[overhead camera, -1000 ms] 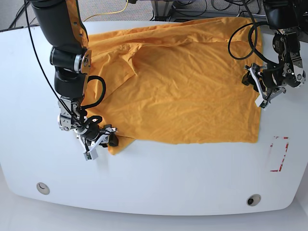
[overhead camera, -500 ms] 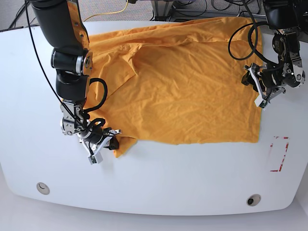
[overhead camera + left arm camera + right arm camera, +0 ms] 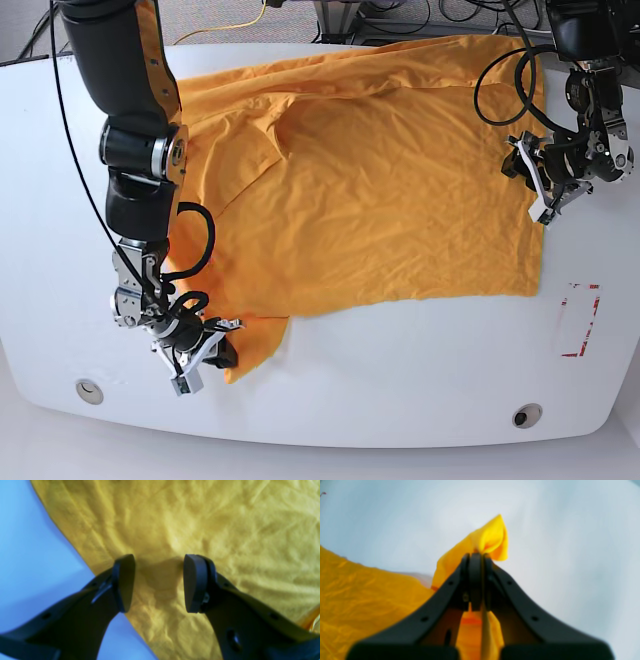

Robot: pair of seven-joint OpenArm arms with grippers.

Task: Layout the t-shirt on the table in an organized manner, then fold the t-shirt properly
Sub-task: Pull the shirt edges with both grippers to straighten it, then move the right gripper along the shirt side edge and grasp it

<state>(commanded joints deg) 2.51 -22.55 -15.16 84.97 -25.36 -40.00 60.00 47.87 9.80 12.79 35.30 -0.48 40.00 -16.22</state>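
Observation:
The orange-yellow t-shirt lies spread and wrinkled over the back half of the white table. My right gripper, at the near left in the base view, is shut on a corner of the t-shirt, which sticks out past the closed fingertips. That corner is stretched toward the table's front edge. My left gripper hovers open at the shirt's right edge; in the left wrist view its two pads stand apart over the wrinkled fabric with nothing between them.
A red-marked rectangle sits at the right front of the table. Two round grommet holes lie near the front edge. Cables and a yellow cord run behind the table's back edge.
My right gripper has moved toward the front edge of the table, dragging the shirt's lower-left corner with it. The left gripper has stayed in place.

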